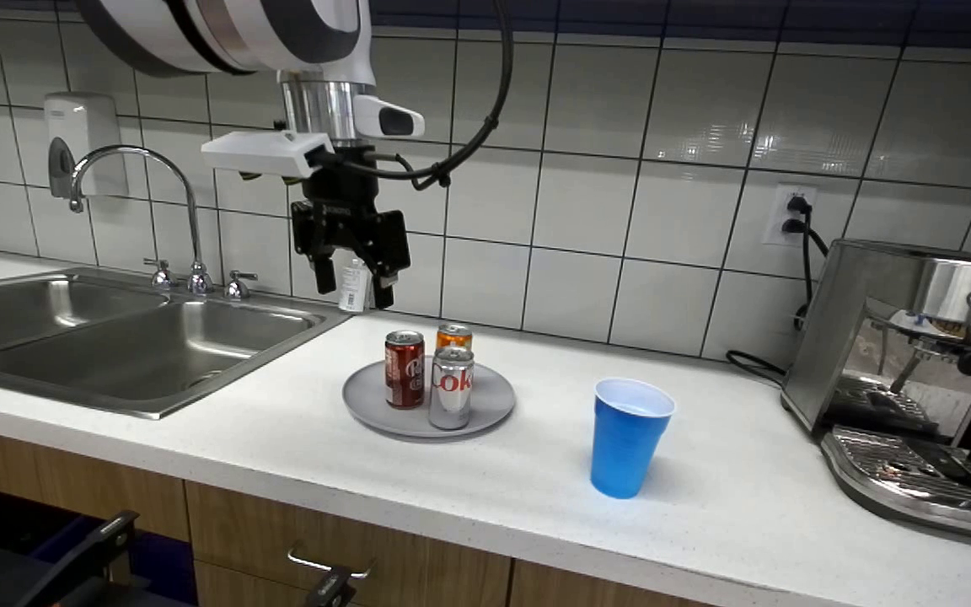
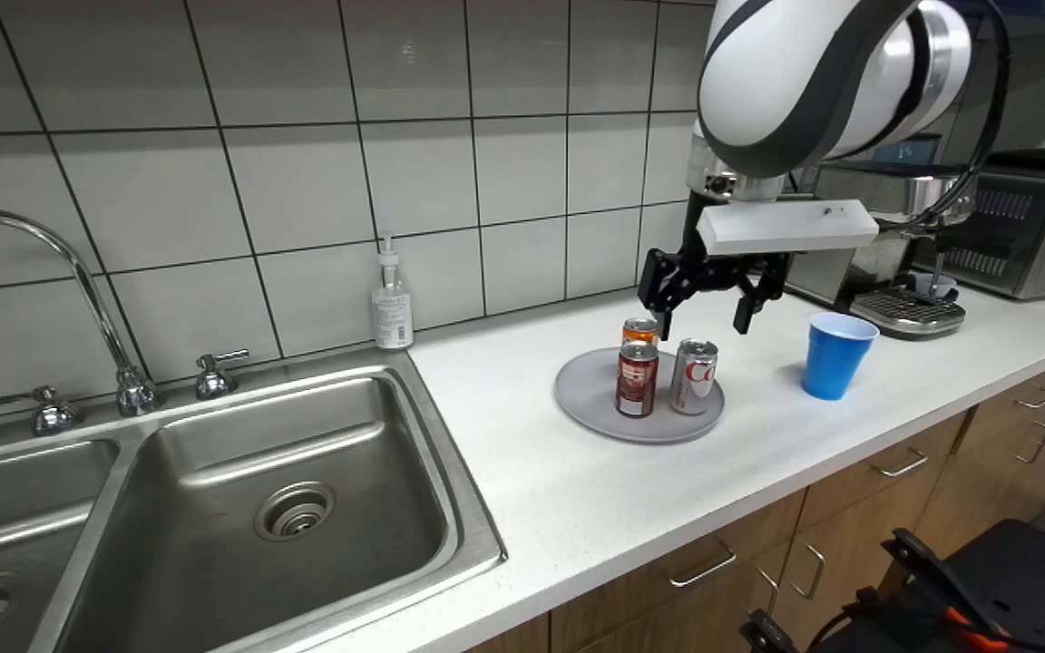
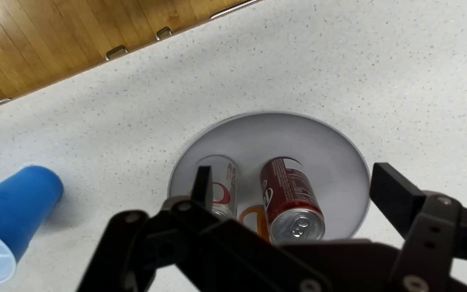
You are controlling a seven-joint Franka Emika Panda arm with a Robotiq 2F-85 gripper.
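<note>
Red can [image 1: 405, 371] upright on round gray plate [image 1: 494, 405], beside silver can [image 1: 451, 388] and orange can [image 1: 453, 338], both upright too; slim gaps between all three when checked across both exterior views. Gripper [image 1: 355, 283] spread wide, nothing held; positioned above can height, apparently set back a bit toward tiled wall [image 1: 587, 211], touching nothing. Blue cup [image 1: 629, 443] standing off plate, clearly apart, directly on white counter [image 1: 536, 472].

Done, as far as visible: cans together on plate, none tipped, all resting steady by the look of it. Not done: any hold on a can; none lifted, cup not gripped either. Left for any can pick, seemingly all of it: lining up, lowering, closing. Reads as early rather than late, low confidence.
</note>
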